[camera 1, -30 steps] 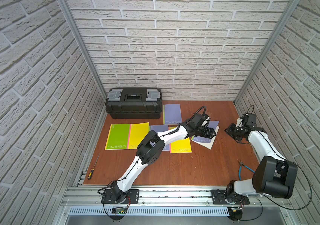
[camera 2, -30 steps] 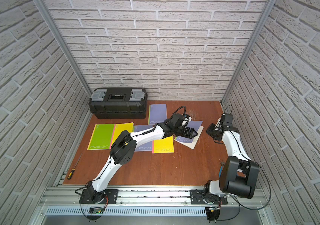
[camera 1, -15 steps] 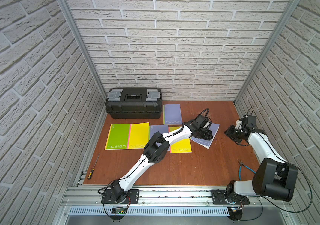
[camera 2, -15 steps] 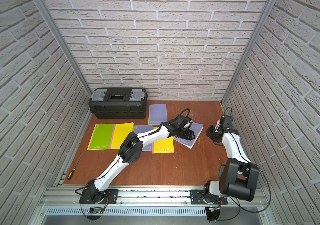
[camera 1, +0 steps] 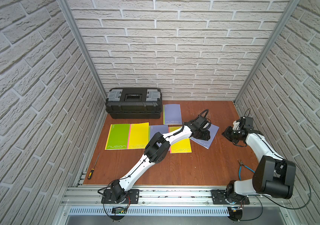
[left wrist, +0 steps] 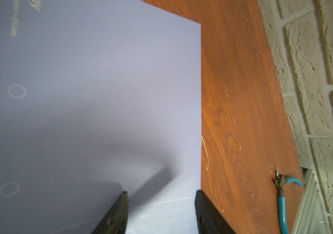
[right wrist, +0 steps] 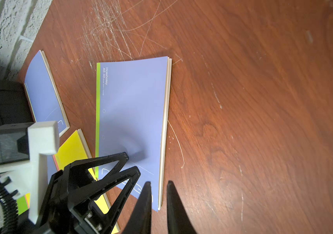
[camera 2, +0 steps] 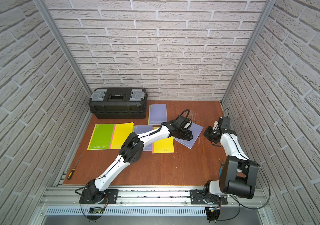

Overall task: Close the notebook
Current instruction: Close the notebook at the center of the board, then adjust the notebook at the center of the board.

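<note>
Brown tabletop point(camera 1: 194, 165); the purple notebook point(camera 1: 211, 134) lies flat and closed directly beneath our left claw point(left wrist: 161, 192), whose parted jaws press its cover; our right claw point(right wrist: 159, 182), nearly clenched and empty, hangs beyond its page edge; we judge only lifting away remains.

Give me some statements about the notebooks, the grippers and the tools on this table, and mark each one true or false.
1. The purple notebook under the left gripper lies closed. True.
2. The right gripper holds that notebook. False: it is beside the notebook and holds nothing.
3. The toolbox stands against the back wall. True.
4. The screwdriver lies on a yellow notebook. False: it lies at the left edge of the table, apart from every notebook.
5. The left gripper's jaws stand apart. True.
</note>
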Motion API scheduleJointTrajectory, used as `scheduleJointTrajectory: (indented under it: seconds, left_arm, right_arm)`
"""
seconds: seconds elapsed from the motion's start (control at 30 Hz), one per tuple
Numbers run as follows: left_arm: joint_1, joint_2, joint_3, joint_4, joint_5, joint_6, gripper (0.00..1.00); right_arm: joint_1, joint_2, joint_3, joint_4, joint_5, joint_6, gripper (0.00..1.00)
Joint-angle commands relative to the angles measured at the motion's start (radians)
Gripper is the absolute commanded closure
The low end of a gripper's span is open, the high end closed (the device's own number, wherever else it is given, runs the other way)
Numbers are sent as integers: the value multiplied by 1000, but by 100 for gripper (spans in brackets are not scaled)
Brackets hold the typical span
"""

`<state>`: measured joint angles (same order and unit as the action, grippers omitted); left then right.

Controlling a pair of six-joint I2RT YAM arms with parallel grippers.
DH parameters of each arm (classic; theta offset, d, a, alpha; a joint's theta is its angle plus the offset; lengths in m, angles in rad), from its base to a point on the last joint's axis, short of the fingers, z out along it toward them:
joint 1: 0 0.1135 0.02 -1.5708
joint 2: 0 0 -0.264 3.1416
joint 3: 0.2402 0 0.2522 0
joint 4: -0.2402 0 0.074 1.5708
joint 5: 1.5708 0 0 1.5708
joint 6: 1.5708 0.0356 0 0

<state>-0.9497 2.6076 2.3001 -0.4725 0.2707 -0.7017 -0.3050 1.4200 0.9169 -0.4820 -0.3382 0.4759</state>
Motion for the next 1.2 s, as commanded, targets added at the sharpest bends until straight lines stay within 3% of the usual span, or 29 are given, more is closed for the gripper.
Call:
scheduleJointTrajectory:
  seconds: [0.0,0.8,1.17]
  left_arm:
    - [-2,52,7,-46,-8,-6,46]
    - [11,55,-1,-40,16,-19,48]
    - [28,-6,-42,-51,-3,-13,47]
  right_arm:
    - [24,30,-28,72,-28,24,85]
    - [89,257,-20,247,-118,73,88]
    - [98,318,13,157,-7,52,90]
